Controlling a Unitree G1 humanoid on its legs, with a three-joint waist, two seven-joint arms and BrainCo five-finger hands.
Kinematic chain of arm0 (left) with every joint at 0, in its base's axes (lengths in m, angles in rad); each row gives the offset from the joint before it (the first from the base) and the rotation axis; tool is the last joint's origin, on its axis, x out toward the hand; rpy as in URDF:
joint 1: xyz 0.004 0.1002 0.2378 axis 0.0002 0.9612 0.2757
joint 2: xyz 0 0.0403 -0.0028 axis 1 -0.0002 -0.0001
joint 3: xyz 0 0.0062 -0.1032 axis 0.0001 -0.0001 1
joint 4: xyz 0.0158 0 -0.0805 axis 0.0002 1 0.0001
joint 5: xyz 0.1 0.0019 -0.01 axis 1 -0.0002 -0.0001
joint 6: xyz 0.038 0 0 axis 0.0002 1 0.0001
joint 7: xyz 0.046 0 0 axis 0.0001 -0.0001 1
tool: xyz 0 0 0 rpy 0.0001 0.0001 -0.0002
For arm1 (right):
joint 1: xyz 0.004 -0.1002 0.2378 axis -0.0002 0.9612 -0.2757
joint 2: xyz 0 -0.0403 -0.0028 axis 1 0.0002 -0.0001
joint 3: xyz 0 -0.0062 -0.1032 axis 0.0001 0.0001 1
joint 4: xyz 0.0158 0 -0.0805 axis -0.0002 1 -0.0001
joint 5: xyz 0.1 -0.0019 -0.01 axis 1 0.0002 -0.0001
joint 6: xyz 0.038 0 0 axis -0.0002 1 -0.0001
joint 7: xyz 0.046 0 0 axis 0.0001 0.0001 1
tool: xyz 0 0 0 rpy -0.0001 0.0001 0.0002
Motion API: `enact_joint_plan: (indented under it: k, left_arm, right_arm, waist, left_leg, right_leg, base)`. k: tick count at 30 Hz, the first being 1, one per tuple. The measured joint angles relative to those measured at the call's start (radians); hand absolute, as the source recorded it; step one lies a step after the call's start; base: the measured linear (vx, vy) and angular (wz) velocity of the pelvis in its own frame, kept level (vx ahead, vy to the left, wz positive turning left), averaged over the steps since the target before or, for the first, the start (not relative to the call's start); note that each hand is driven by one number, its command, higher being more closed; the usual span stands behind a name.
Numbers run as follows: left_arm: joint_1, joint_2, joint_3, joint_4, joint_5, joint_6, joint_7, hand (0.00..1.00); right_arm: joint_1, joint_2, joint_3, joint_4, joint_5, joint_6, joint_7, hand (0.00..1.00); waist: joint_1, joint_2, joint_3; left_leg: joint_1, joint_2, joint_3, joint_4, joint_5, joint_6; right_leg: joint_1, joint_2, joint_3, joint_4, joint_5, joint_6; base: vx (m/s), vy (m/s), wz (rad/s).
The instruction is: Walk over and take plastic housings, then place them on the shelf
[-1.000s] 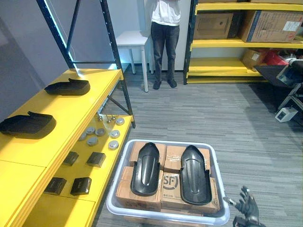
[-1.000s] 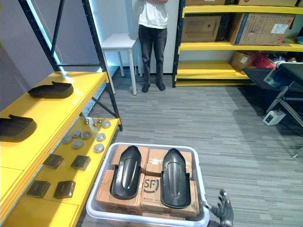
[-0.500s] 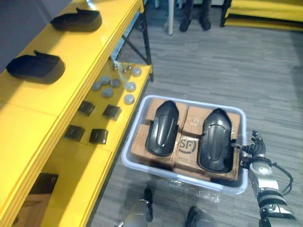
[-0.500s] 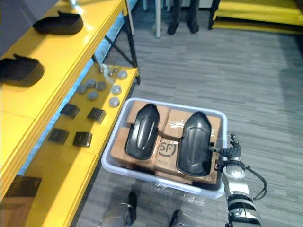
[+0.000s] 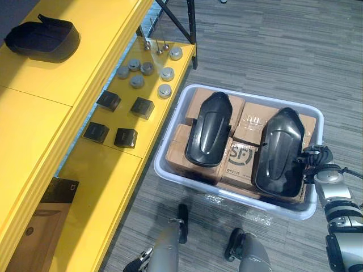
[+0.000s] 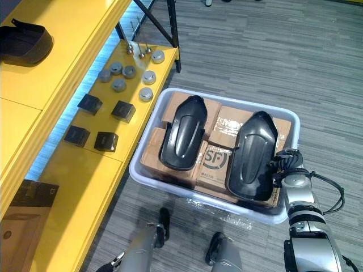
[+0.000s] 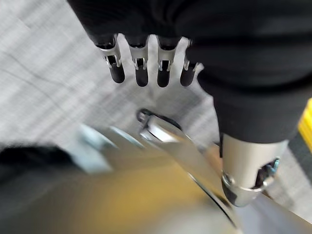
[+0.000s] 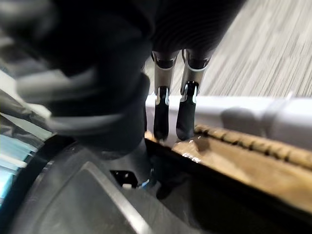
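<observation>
Grey carpet floor [image 5: 272, 51]; white bin [image 5: 170, 170] of cardboard boxes [image 5: 249, 122]. Right housing [image 5: 281, 150] lies on top, long axis 12-to-6, at 9 o'clock of the right hand [image 5: 315, 157] and just beside it. Fingers [image 8: 161, 105] closing on the housing's edge. Left hand [image 7: 141, 73] slack over the floor. Shelf [image 5: 34, 113] at 9 o'clock.

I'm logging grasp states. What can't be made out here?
Cardboard boxes: tops partly under left housing and right one, eye views.
Brown object, lower left: cut off by eye views' edge.
</observation>
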Motion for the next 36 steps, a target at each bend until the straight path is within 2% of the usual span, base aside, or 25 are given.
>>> enact_joint_plan:
  k: [4, 6, 10, 12, 14, 16, 18, 20, 22, 25, 28, 31, 34, 36]
  left_arm:
    - [-0.015, 0.000, -0.050, -0.017, -0.053, -0.069, -0.004, 0.00]
    - [-0.022, -0.009, -0.100, -0.084, -0.132, -0.090, -0.012, 0.00]
    - [-0.013, 0.008, -0.128, -0.171, -0.222, -0.049, 0.030, 0.00]
    - [0.009, 0.012, -0.143, -0.343, -0.283, -0.019, 0.080, 0.00]
    - [0.021, 0.017, -0.142, -0.490, -0.295, 0.001, 0.123, 0.00]
    - [0.040, 0.028, -0.138, -0.641, -0.293, 0.012, 0.165, 0.00]
    - [0.060, 0.034, -0.115, -0.783, -0.254, 0.037, 0.231, 0.00]
    - [0.063, 0.044, -0.092, -0.855, -0.214, 0.056, 0.274, 0.00]
    - [0.070, 0.066, -0.083, -0.919, -0.173, 0.094, 0.303, 0.00]
    - [0.071, 0.070, -0.103, -0.966, -0.156, 0.121, 0.300, 0.00]
    - [0.031, 0.058, -0.184, -0.985, -0.157, 0.136, 0.292, 0.00]
    - [-0.011, 0.010, -0.254, -0.966, -0.157, 0.139, 0.321, 0.00]
    - [-0.070, -0.032, -0.324, -0.854, -0.157, 0.106, 0.363, 0.00]
    - [-0.095, -0.060, -0.358, -0.785, -0.157, 0.063, 0.402, 0.00]
  right_arm:
    - [-0.017, 0.031, 0.010, 0.012, -0.034, 0.052, -0.089, 1.00]
    - [-0.019, 0.046, 0.027, 0.024, -0.044, 0.069, -0.120, 1.00]
    - [-0.010, 0.081, 0.035, 0.022, -0.069, 0.069, -0.120, 1.00]
    - [0.015, 0.083, 0.055, -0.014, -0.119, 0.068, -0.094, 1.00]
    - [0.038, 0.082, 0.056, -0.093, -0.170, 0.067, -0.078, 1.00]
    - [0.079, 0.073, 0.055, -0.204, -0.217, 0.047, -0.068, 1.00]
    - [0.129, 0.071, 0.047, -0.293, -0.275, 0.023, -0.046, 1.00]
    - [0.165, 0.078, 0.038, -0.333, -0.303, 0.020, -0.026, 1.00]
    - [0.224, 0.111, 0.035, -0.376, -0.330, 0.016, -0.002, 1.00]
    - [0.260, 0.162, 0.035, -0.379, -0.346, 0.006, 0.006, 1.00]
    - [0.267, 0.202, 0.036, -0.422, -0.347, -0.011, -0.002, 1.00]
    - [0.267, 0.239, 0.044, -0.474, -0.332, -0.042, -0.030, 1.00]
    - [0.265, 0.274, 0.050, -0.513, -0.300, -0.065, -0.058, 1.00]
    - [0.264, 0.281, 0.090, -0.538, -0.277, -0.088, -0.074, 1.00]
  waist:
    - [0.006, -0.002, 0.000]
    - [0.006, -0.002, 0.000]
    - [0.000, -0.003, 0.000]
    - [-0.003, -0.003, 0.001]
    - [-0.006, -0.003, 0.001]
    - [-0.007, -0.003, -0.004]
    - [-0.009, -0.005, -0.036]
    - [-0.014, -0.005, -0.061]
    - [-0.014, -0.009, -0.107]
    - [-0.019, -0.017, -0.161]
    - [-0.027, -0.024, -0.202]
    - [-0.029, -0.044, -0.240]
    - [-0.032, -0.055, -0.270]
    - [-0.048, -0.057, -0.287]
  left_leg:
    - [0.042, -0.005, 0.015, -0.056, 0.027, 0.000]
    - [0.097, -0.013, 0.016, -0.108, 0.052, 0.005]
    - [0.192, -0.030, 0.014, -0.199, 0.084, -0.001]
    - [0.267, -0.034, -0.007, -0.255, 0.105, -0.008]
    - [0.325, -0.030, -0.013, -0.295, 0.114, -0.011]
    - [0.389, -0.030, -0.013, -0.344, 0.126, -0.014]
    - [0.435, -0.033, -0.013, -0.403, 0.140, -0.015]
    - [0.471, -0.036, -0.015, -0.452, 0.156, -0.015]
    - [0.523, -0.035, -0.010, -0.508, 0.166, -0.017]
    - [0.567, -0.034, -0.006, -0.545, 0.168, -0.017]
    - [0.592, -0.028, 0.005, -0.572, 0.170, -0.019]
    - [0.617, -0.017, 0.028, -0.601, 0.176, -0.025]
    - [0.649, -0.008, 0.050, -0.621, 0.181, -0.030]
    - [0.660, -0.006, 0.059, -0.633, 0.188, -0.030]
  right_leg:
    - [0.026, -0.001, -0.002, -0.030, 0.009, -0.005]
    - [0.075, -0.001, -0.013, -0.066, 0.018, -0.004]
    - [0.156, -0.001, -0.030, -0.116, 0.022, -0.003]
    - [0.240, 0.011, -0.058, -0.168, 0.031, -0.001]
    - [0.309, 0.031, -0.076, -0.221, 0.046, 0.001]
    - [0.372, 0.044, -0.083, -0.273, 0.060, 0.008]
    - [0.413, 0.056, -0.092, -0.327, 0.075, 0.015]
    - [0.451, 0.067, -0.103, -0.372, 0.090, 0.021]
    - [0.505, 0.087, -0.108, -0.441, 0.115, 0.029]
    - [0.563, 0.106, -0.109, -0.519, 0.142, 0.035]
    - [0.600, 0.130, -0.105, -0.591, 0.178, 0.035]
    - [0.615, 0.147, -0.088, -0.633, 0.200, 0.030]
    - [0.636, 0.162, -0.067, -0.662, 0.217, 0.024]
    - [0.635, 0.166, -0.051, -0.662, 0.218, 0.023]
  base:
    - [0.01, -0.009, 0.00]
    - [0.04, -0.043, 0.04]
    - [0.08, -0.053, 0.07]
    - [0.11, -0.057, 0.17]
    - [0.11, -0.025, 0.07]
    - [0.10, 0.005, -0.04]
    - [0.10, 0.019, 0.00]
    - [0.11, 0.022, 0.05]
    - [0.15, 0.018, -0.04]
    - [0.13, 0.010, -0.06]
    - [0.06, 0.004, -0.12]
    - [0.02, -0.006, -0.23]
    - [0.00, -0.012, -0.23]
    - [-0.03, -0.014, -0.13]
